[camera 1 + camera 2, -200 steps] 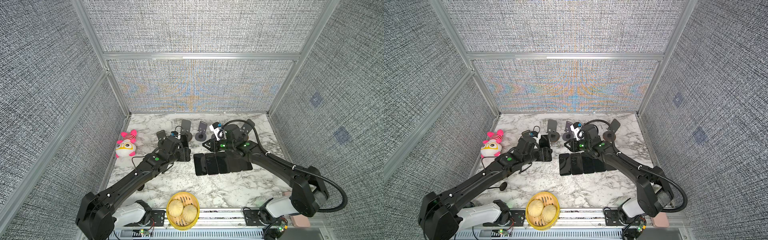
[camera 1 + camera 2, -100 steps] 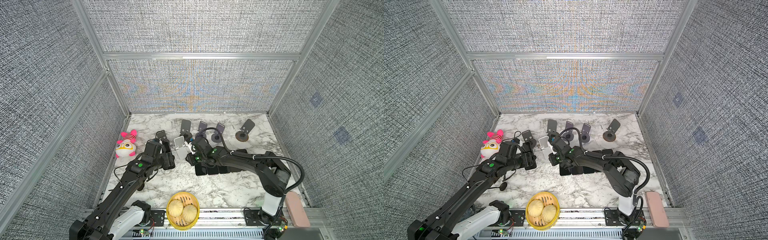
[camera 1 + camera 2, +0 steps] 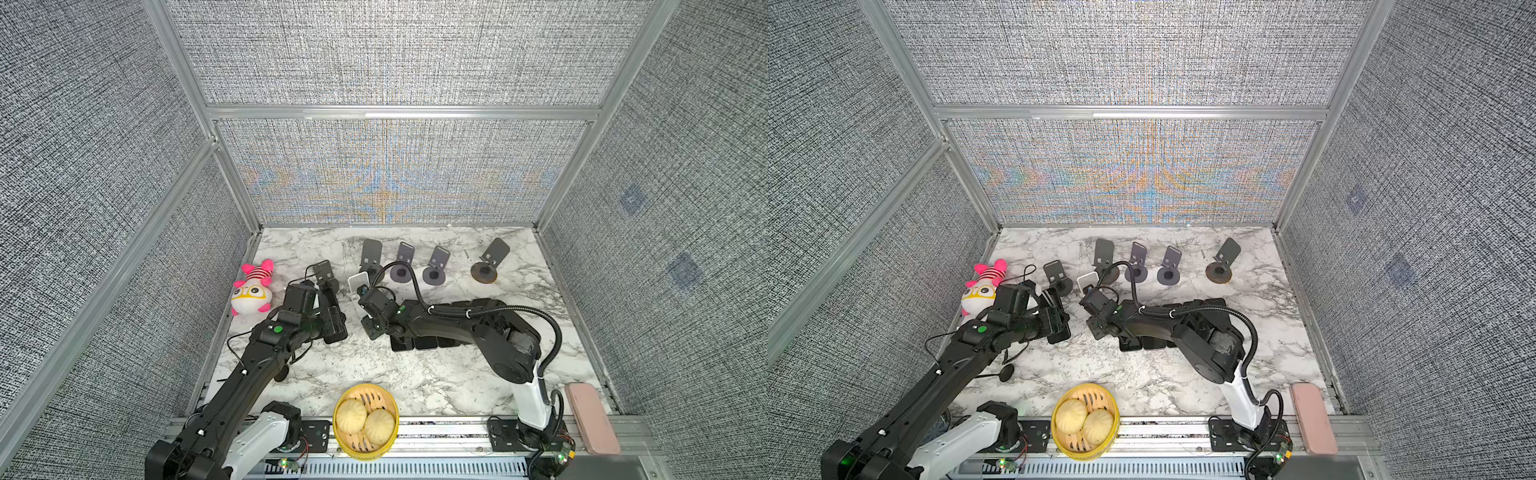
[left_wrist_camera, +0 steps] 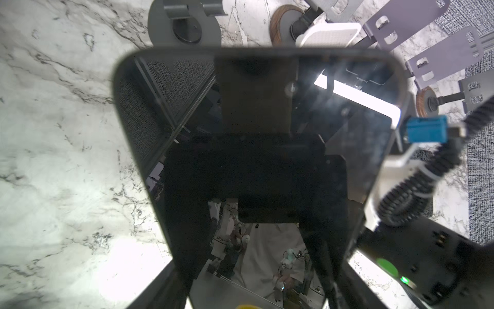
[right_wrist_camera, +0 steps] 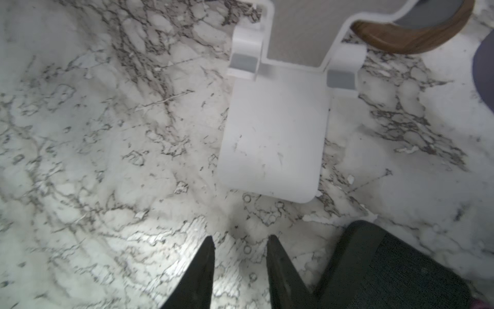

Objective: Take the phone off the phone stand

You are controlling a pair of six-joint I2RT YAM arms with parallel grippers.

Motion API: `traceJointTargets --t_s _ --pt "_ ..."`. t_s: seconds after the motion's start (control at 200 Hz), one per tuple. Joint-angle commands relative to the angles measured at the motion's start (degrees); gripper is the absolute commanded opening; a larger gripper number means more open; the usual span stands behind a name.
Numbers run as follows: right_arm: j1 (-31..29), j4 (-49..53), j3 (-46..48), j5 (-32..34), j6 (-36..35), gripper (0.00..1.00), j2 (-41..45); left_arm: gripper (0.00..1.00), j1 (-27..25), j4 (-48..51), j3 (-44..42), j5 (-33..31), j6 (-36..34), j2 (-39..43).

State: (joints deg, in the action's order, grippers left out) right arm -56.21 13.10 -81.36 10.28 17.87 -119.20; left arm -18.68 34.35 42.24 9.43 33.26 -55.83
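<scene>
Black glossy phone [image 4: 254, 160], rounded corners, reflective screen.

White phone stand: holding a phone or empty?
Empty: in the right wrist view the white phone stand has bare hooks and backrest; the left gripper holds a phone.

On the table [image 3: 415, 374], five stands [image 3: 403, 266] line the far side from 11 to 1 o'clock. The phone stand [image 3: 358, 282] sits just before the two leftmost. The phone [image 4: 254, 160], held in the left gripper [image 3: 332, 318], is at its 7 o'clock, apart from it. The plush toy [image 3: 253, 291] lies at 9 o'clock by the table edge. Flat phones [image 3: 419, 343] lie side by side at centre, partly under the right arm. The steamer basket [image 3: 365, 387], two buns [image 3: 351, 417] in it, stands at 6 o'clock, and a case [image 3: 592, 417] at 4.
</scene>
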Motion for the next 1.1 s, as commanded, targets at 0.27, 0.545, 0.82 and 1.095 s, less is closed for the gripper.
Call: traceJointTargets --t_s 0.27,0.545,0.82,1.095 --pt "-0.07 -6.61 -0.37 5.28 3.01 0.32 -4.53 0.00 0.31 -4.39 -1.14 1.39 0.23 2.18" --pt "-0.13 -7.32 -6.51 9.75 2.75 0.32 -10.43 0.00 0.31 -5.31 -2.42 2.37 1.08 3.80" --pt "-0.04 -11.24 -9.77 11.78 2.61 0.32 -15.17 0.00 0.24 -5.70 -4.23 2.26 1.55 4.86" --pt "0.07 -12.62 -9.92 11.44 1.69 0.32 -13.93 0.00 0.30 -5.65 -4.30 1.87 1.37 4.66"
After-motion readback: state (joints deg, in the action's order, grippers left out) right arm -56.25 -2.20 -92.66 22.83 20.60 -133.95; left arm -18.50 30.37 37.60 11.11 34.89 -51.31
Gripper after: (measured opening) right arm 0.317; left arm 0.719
